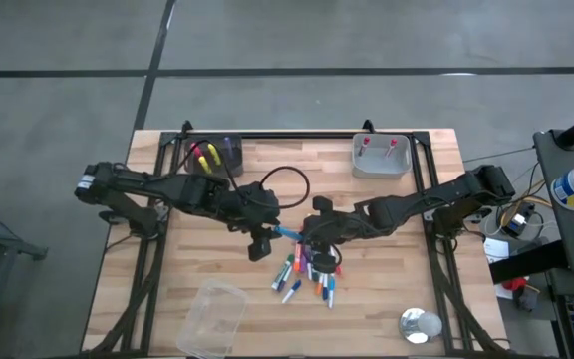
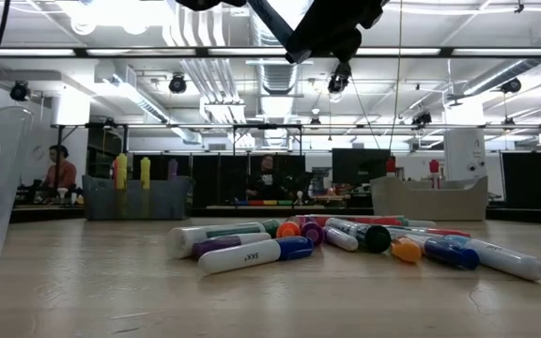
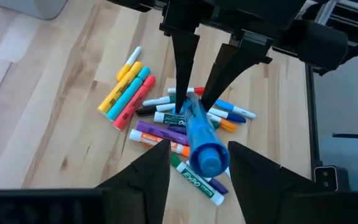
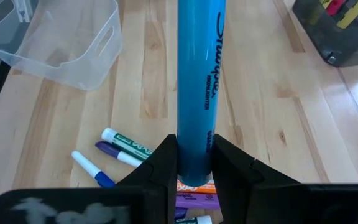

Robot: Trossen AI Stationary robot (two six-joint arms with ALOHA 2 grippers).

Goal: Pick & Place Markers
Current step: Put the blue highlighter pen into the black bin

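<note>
Near the counter's (image 1: 167,309) middle lies the pile of markers (image 1: 307,274). Just above it, the right hand (image 4: 194,163) squeezes a blue marker (image 4: 197,87). Its long body points straight at the left hand (image 3: 194,165), whose fingers stand wide around its far end.

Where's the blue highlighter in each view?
High: blue highlighter at centre, between the two hands, above the marker pile.
Low: not visible.
Left wrist: centre, gripped by the right hand.
Right wrist: upright at centre, in that hand's fingers.
Shared landmark: the marker pile.
</note>
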